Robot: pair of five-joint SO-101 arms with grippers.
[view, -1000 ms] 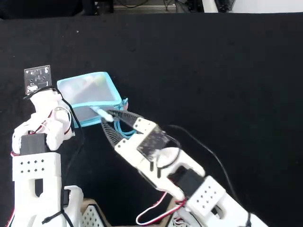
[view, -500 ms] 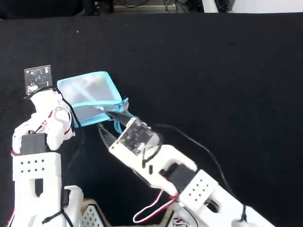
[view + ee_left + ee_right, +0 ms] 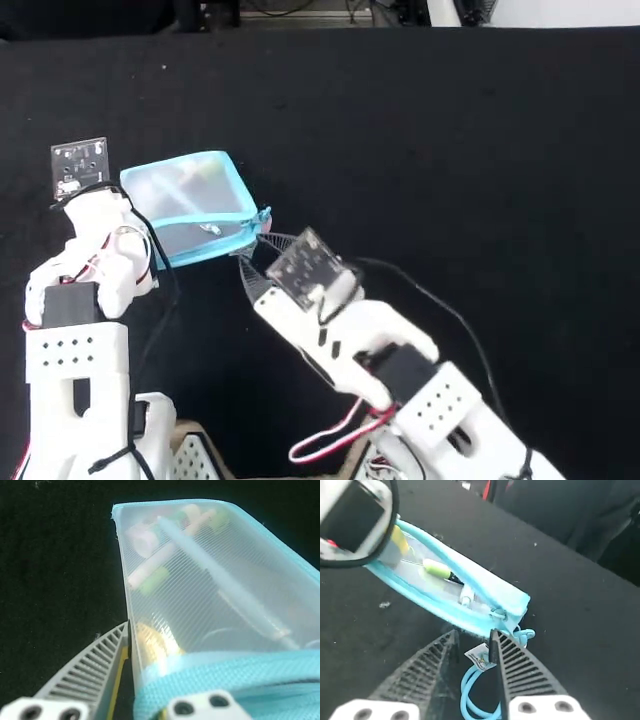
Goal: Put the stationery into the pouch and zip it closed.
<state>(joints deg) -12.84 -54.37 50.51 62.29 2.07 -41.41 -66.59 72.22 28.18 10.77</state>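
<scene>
Pouch [image 3: 185, 190]: pale blue, translucent, lying on the left part of the black surface [image 3: 450, 150]. Its zip is undone along the near edge, and the slider [image 3: 497, 614] sits at the right end.

Stationery: pens and a green-capped marker [image 3: 437, 570] lie inside.

Left gripper [image 3: 150, 248]: fingers clenched on the pouch's near-left corner.

Right gripper [image 3: 473, 633]: just near of the pouch's right corner, fingers released and slightly parted. A small tag [image 3: 479, 657] and a blue cord loop [image 3: 472, 692] lie between them.
</scene>
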